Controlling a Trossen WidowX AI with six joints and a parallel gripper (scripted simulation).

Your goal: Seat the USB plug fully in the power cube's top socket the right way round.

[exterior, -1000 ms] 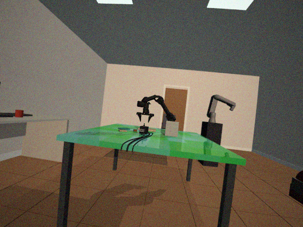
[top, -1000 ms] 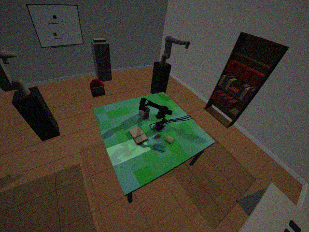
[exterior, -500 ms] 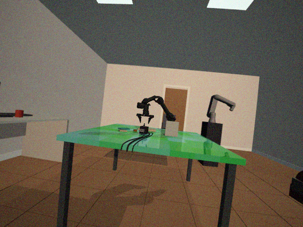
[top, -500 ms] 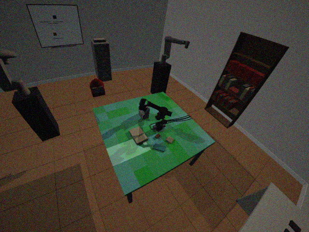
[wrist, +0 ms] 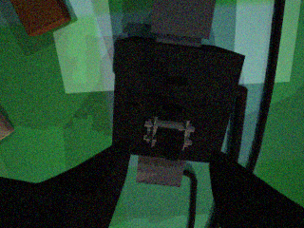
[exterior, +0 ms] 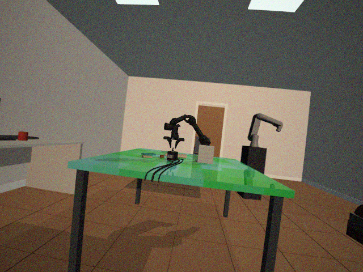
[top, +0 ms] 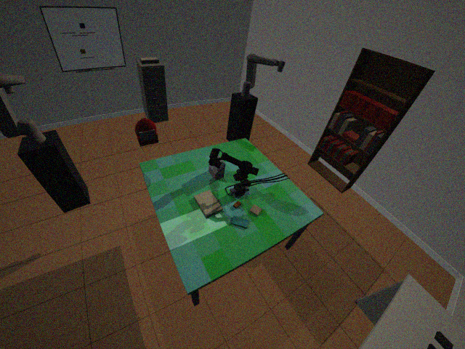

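Observation:
The black power cube [top: 238,190] [exterior: 172,153] [wrist: 176,66] sits on the table. A dark plug [exterior: 172,149] [wrist: 169,143] stands up from its top, with a pale metallic outline [wrist: 172,124] around it in the wrist view. How deep the plug sits and which way round it is cannot be made out. My gripper [exterior: 173,147] [wrist: 171,152] points down just above the plug. Its fingers are partly open, one on each side of the plug with gaps, and hold nothing. The fingertips are dark and hard to make out against the cube.
Black cables [top: 268,179] [exterior: 159,167] [wrist: 273,71] run from the cube over the table edge. Grey-brown blocks [wrist: 182,19] [wrist: 161,171] adjoin the cube. Nearby are an orange block [top: 237,204] [wrist: 43,14], a tan block [top: 256,210], a teal item [top: 239,222], tan books [top: 206,201] and a pale box [exterior: 205,154].

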